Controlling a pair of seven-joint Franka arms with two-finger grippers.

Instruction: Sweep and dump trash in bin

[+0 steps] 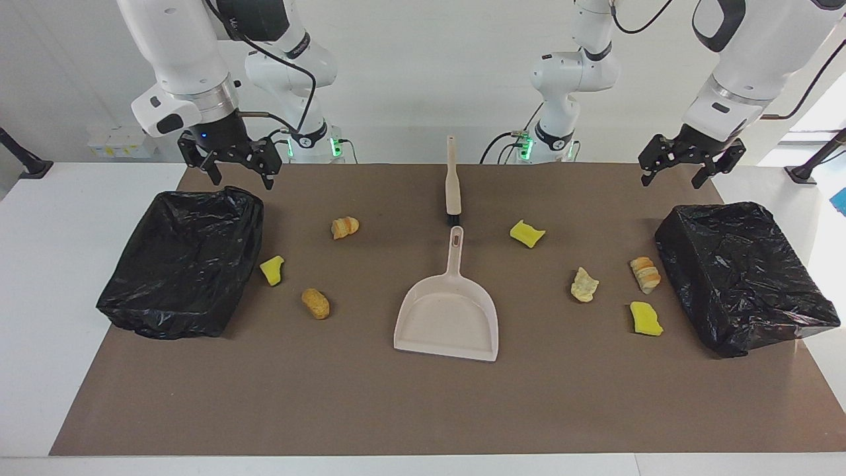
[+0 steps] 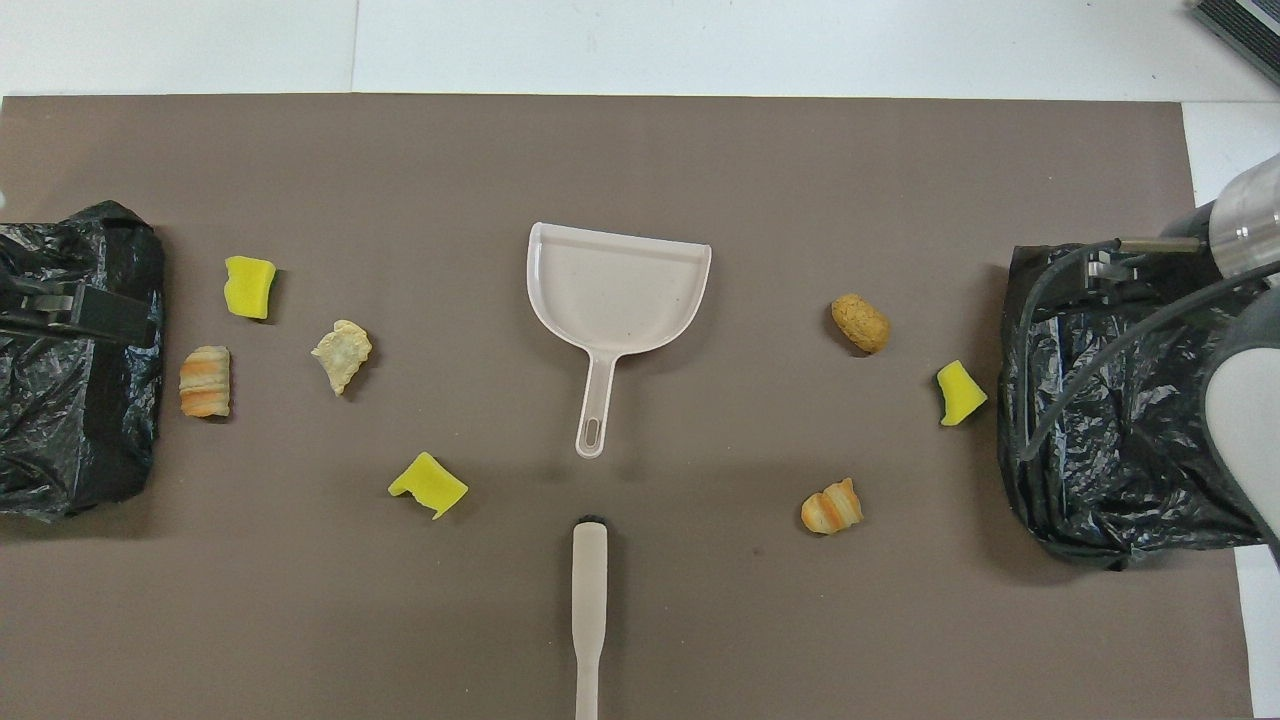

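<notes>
Seven pieces of trash lie loose on the brown mat (image 1: 423, 410), which covers most of the white tabletop (image 1: 73, 277). I count four toward the left arm's end: a yellow wedge (image 1: 527, 233), a pale beige lump (image 1: 584, 285), a striped bread lump (image 1: 645, 274) and a second yellow wedge (image 1: 646, 318); the first wedge and the striped lump sit just beside the black-bagged bin (image 1: 743, 274) at that end's edge. Three toward the right arm's end: a striped bread lump (image 1: 344, 227), a small yellow wedge (image 1: 271, 270) close to the other bagged bin (image 1: 185, 261), and a brown oval lump (image 1: 316, 303).

Mid-mat, the beige dustpan (image 1: 448, 317) lies flat, handle toward the robots, mouth toward the mat's edge farthest from them. The beige brush (image 1: 453, 182) lies in line with it, nearer the robots' edge, bristle end almost meeting the dustpan handle, apart by a small gap. Nothing lies in the pan.

Left gripper (image 1: 674, 175): up in the air over its bin, fingers spread, nothing between them. Right gripper (image 1: 241, 175): likewise raised, over its bin, fingers spread and empty. I see both arms waiting; neither touches brush, pan or trash.
</notes>
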